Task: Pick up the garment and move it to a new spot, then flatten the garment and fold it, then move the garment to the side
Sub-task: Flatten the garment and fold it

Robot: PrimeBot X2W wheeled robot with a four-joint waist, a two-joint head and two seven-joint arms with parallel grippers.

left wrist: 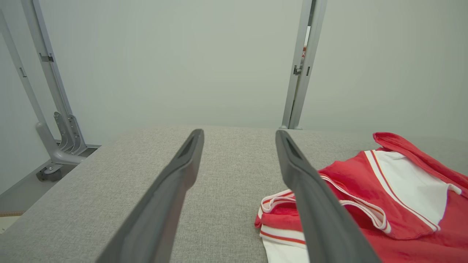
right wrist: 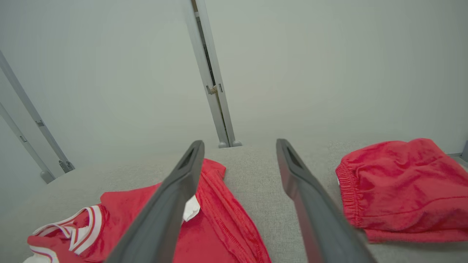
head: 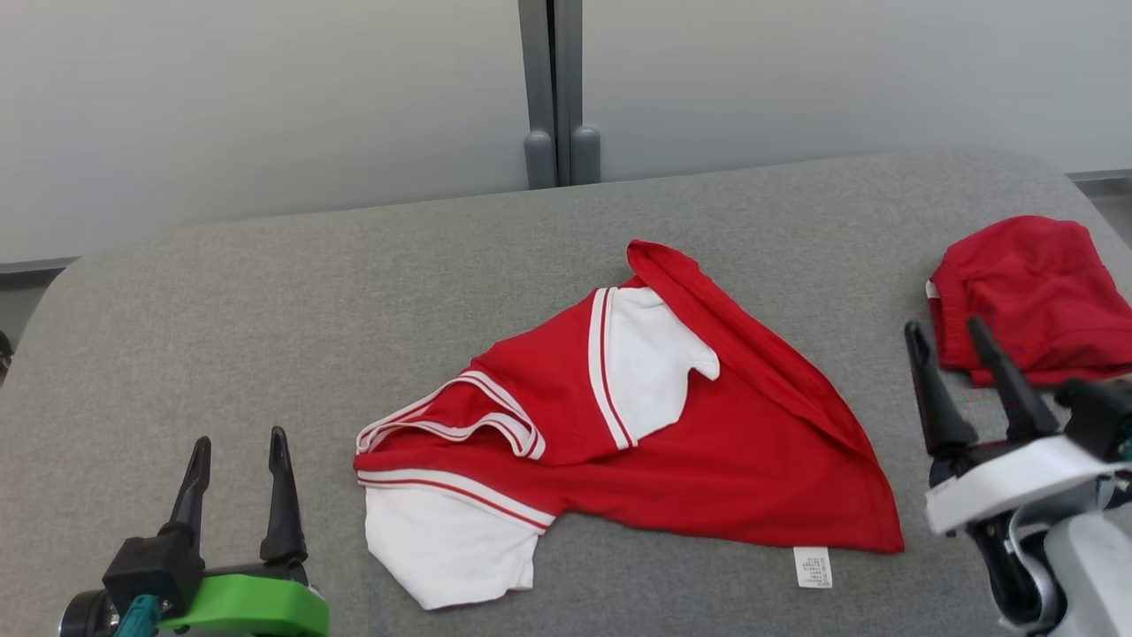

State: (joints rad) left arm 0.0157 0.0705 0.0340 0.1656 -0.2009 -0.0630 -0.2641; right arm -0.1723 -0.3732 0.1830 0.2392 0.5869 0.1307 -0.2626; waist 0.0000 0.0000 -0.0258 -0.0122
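- Head view puts the crumpled red-and-white jersey garment (head: 637, 425) near the middle of the grey fabric-covered tabletop (head: 265, 292). It lies loose, with one white sleeve nearest the robot, a red flap folded over its far right side, and a small white care label (head: 812, 567) at the hem.
- Risk: the layers are doubled over, so a pinch could catch only the top layer, or two at once. The jersey would then drag bunched instead of spreading.
- Risk: the bunched plain red cloth with an elastic band (head: 1026, 301) sits just beside the right pincer (head: 944, 326). A rightward sweep could snag it or push it toward the rounded right corner.
- Both pincers stand open and empty. The left pincer (head: 240, 438) is at the left front, apart from the sleeve, and the right one is near the hem's right end.
- Room: bare tabletop stretches left of the jersey and behind it. The right side is crowded, and I cannot tell where the near edge lies.
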